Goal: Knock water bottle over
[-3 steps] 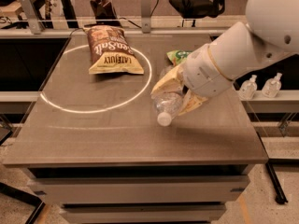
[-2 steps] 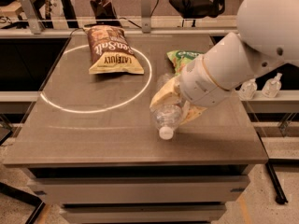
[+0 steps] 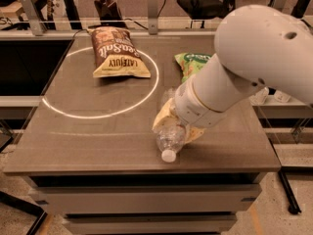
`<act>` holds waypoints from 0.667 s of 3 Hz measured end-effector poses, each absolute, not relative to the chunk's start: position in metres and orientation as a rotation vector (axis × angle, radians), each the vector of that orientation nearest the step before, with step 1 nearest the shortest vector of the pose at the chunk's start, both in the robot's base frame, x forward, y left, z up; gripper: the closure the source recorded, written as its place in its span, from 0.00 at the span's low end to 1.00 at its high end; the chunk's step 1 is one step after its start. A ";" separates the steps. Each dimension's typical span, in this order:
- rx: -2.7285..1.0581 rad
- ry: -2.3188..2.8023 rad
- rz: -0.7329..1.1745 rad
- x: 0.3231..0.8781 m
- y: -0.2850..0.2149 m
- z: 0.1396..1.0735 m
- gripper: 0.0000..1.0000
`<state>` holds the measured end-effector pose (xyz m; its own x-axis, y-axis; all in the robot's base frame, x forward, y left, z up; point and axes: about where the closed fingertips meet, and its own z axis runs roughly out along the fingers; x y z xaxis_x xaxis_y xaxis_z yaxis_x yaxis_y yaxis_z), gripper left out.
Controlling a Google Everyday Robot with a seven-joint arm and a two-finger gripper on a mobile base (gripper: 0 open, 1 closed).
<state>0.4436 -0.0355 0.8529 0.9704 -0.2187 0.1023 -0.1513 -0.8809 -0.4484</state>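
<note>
This looks like my lab test bench: a grey table (image 3: 98, 141) marked with a white ring (image 3: 73, 114), metal posts (image 3: 152, 9) along its far edge, my gripper (image 3: 172, 129) low over its near right part.

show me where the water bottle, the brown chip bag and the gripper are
water bottle (image 3: 170, 141), camera view, clear body just above the white cap
brown chip bag (image 3: 116, 53), camera view, middle of its printed front
gripper (image 3: 178, 127), camera view, its tip, down at the bottle's far end

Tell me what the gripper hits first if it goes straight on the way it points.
Likely the water bottle, lying tipped right at the gripper near the table front edge.
</note>
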 end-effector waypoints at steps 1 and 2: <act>-2.715 0.330 -0.262 0.444 -0.034 0.843 0.83; -2.758 0.375 -0.276 0.445 -0.034 0.836 0.58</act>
